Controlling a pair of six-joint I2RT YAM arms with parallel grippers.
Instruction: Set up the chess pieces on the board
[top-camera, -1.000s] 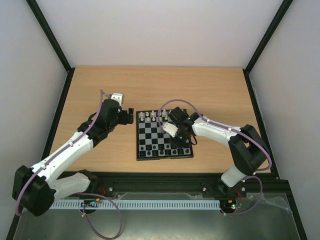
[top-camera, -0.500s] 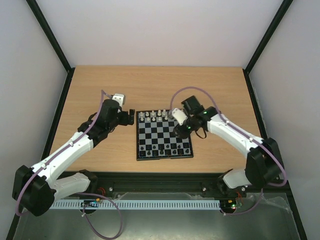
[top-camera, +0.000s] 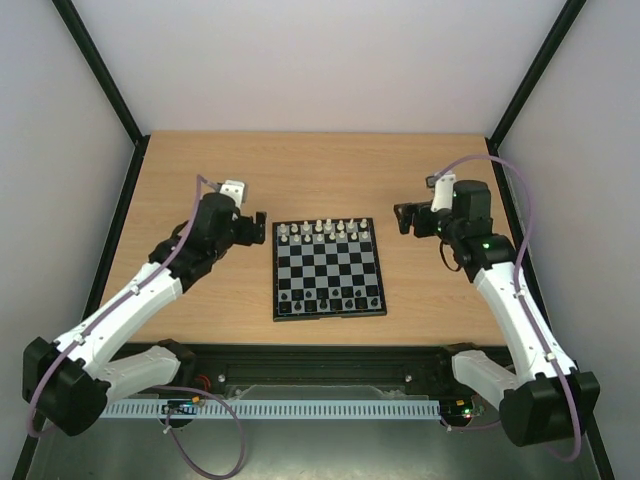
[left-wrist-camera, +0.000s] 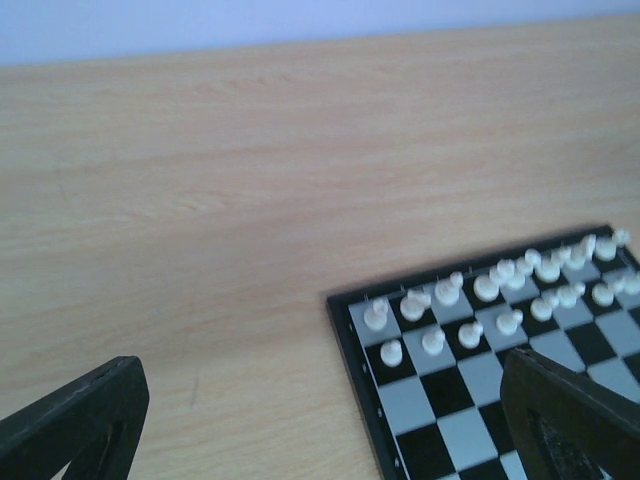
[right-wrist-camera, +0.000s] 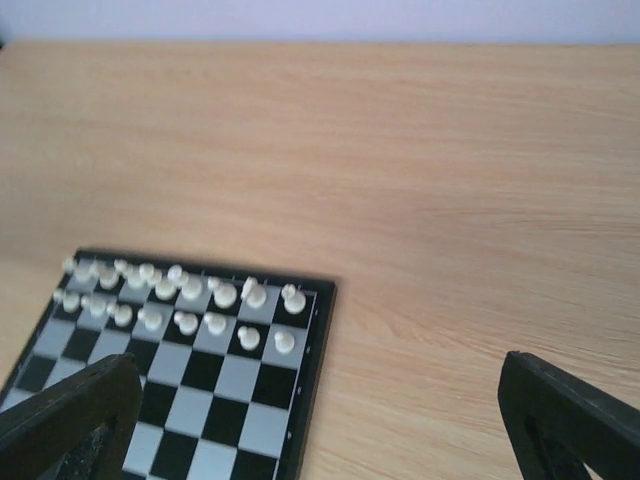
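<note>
The board (top-camera: 327, 271) lies at the table's middle. White chess pieces (top-camera: 325, 232) fill its two far rows and black ones (top-camera: 331, 300) stand along its near rows. My left gripper (top-camera: 257, 228) hovers just left of the board's far left corner, open and empty. Off the far right corner, my right gripper (top-camera: 404, 218) is also open and holds nothing. The left wrist view shows the board (left-wrist-camera: 470, 405) and white pieces (left-wrist-camera: 480, 300) at lower right between the fingers (left-wrist-camera: 80, 420). The right wrist view has the board (right-wrist-camera: 200, 395) and white pieces (right-wrist-camera: 190, 300) at lower left.
A wooden table (top-camera: 320, 170) with bare wood behind and to both sides of the board. Black frame rails (top-camera: 115, 230) run along the table's left and right edges, with pale walls beyond. The arm bases sit at the near edge.
My right arm has pulled back from over the board's right half to the bare wood at its far right, and its jaws have opened. The left arm barely shifted.
</note>
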